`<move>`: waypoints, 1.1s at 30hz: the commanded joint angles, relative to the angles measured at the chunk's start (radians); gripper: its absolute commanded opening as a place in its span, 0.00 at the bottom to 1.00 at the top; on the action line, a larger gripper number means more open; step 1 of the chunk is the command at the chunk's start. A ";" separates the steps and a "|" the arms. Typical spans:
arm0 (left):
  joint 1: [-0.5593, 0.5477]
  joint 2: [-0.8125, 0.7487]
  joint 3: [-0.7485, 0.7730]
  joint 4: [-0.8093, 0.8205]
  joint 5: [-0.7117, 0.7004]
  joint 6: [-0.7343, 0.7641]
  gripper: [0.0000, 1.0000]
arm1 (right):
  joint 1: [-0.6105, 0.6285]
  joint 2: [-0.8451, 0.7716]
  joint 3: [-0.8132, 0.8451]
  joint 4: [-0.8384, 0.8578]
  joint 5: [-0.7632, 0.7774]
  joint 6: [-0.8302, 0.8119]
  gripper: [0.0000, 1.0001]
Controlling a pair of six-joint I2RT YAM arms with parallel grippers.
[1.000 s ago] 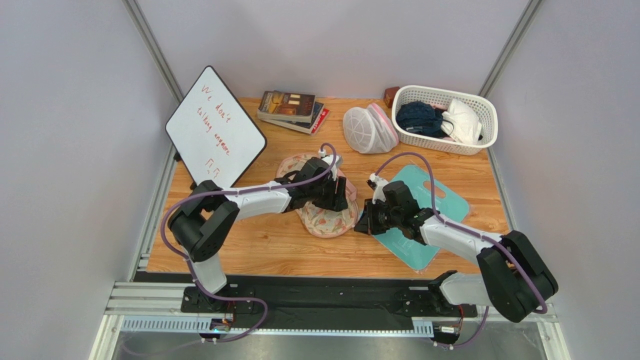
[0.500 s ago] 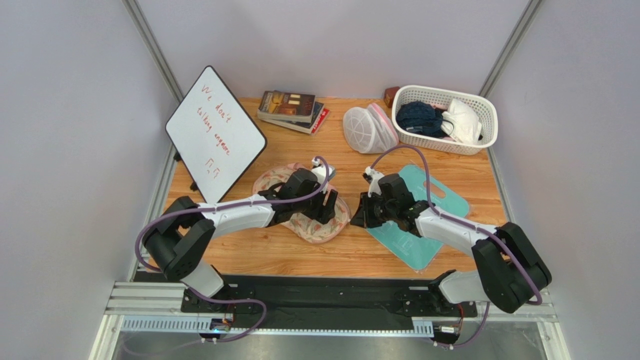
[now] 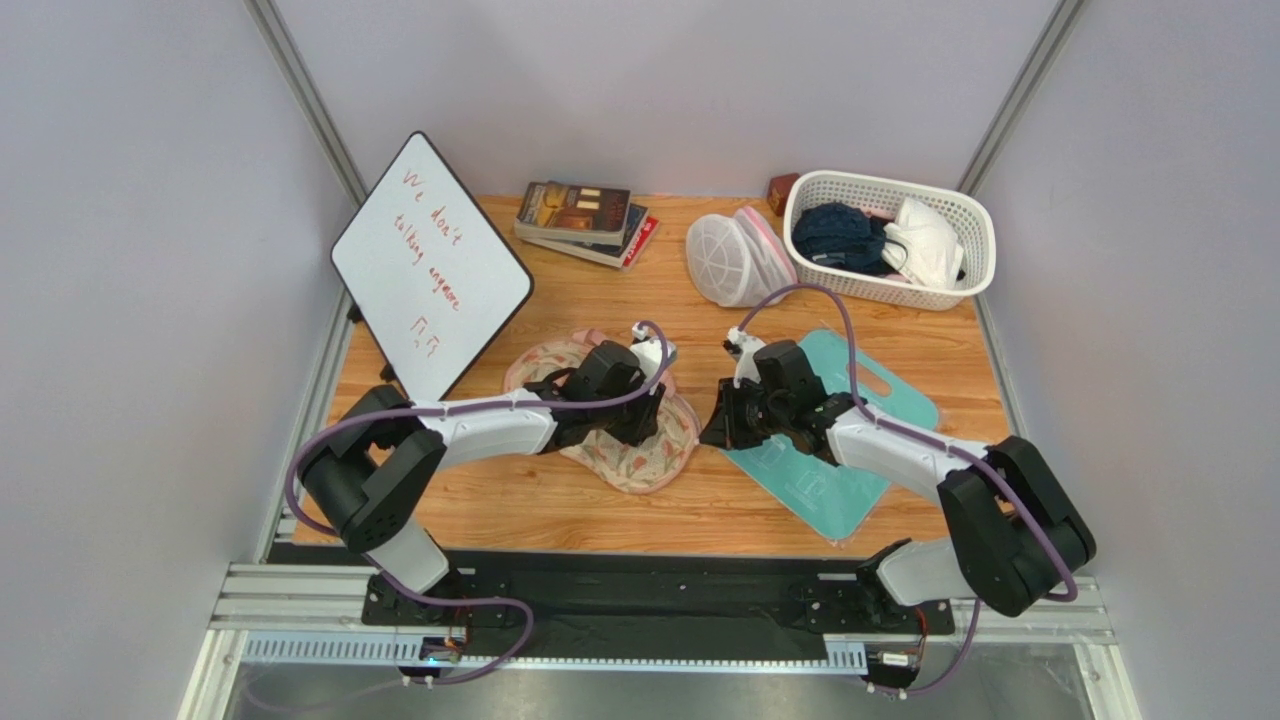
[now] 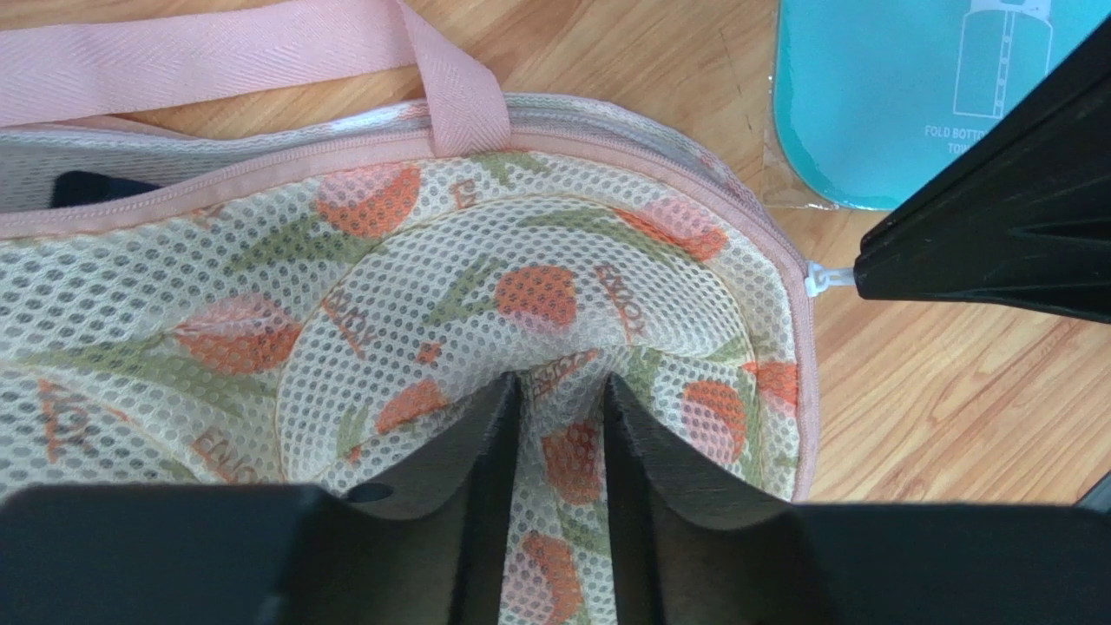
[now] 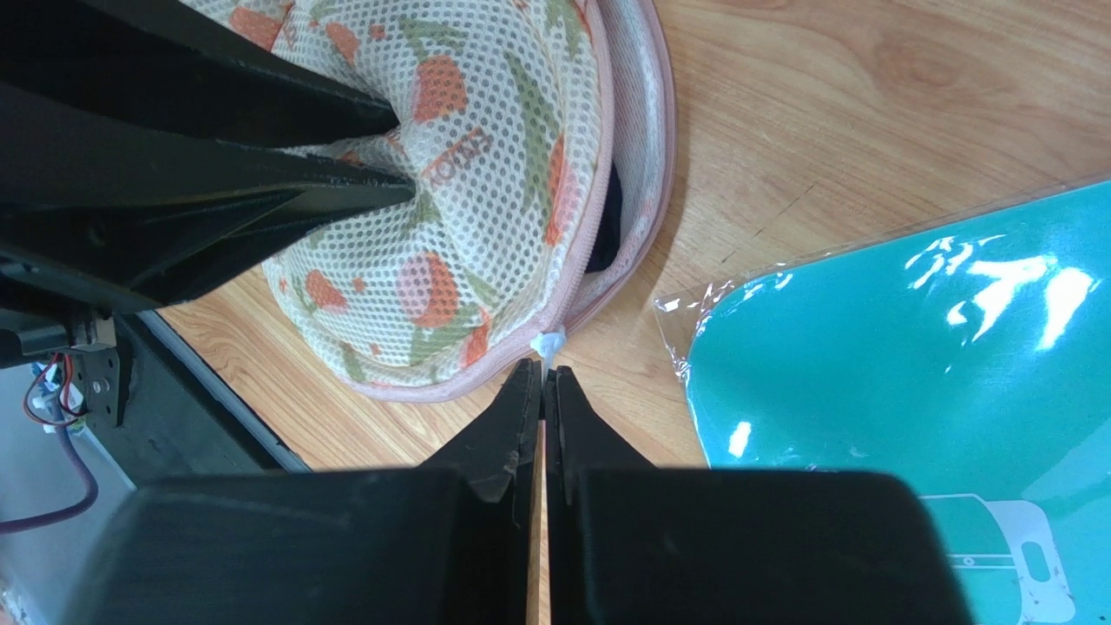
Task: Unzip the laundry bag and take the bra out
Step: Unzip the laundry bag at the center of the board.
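A light-wood plank table [image 3: 526, 510] stands in a small booth, closed in by plain pale grey walls [image 3: 661, 75] along its far, left and right edges, with slim grey metal posts [image 3: 308, 105] at the two far corners. Along its near edge run a black base plate [image 3: 661, 593] and a ribbed aluminium rail [image 3: 286, 600]. The light is soft and even, with faint shadows.

2 white-and-black arms [image 3: 489, 428], purple cables [image 3: 846, 333]
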 commanded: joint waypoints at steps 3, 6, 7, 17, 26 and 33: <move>0.005 0.070 -0.022 -0.079 -0.028 0.007 0.12 | -0.006 0.002 0.044 0.005 -0.007 -0.021 0.00; 0.005 0.082 -0.021 -0.078 -0.042 -0.009 0.00 | -0.006 0.001 0.033 0.011 -0.011 -0.015 0.00; 0.005 0.082 -0.019 -0.076 -0.049 -0.014 0.00 | -0.005 0.001 0.029 0.014 -0.017 -0.012 0.00; 0.007 0.110 0.013 -0.068 -0.065 -0.118 0.00 | 0.002 -0.029 -0.077 0.045 -0.020 0.010 0.00; 0.008 0.116 0.025 -0.061 -0.065 -0.164 0.00 | 0.031 -0.033 -0.135 0.088 -0.029 0.057 0.00; 0.007 0.119 0.041 -0.050 -0.066 -0.207 0.00 | 0.098 -0.032 -0.149 0.160 -0.012 0.105 0.00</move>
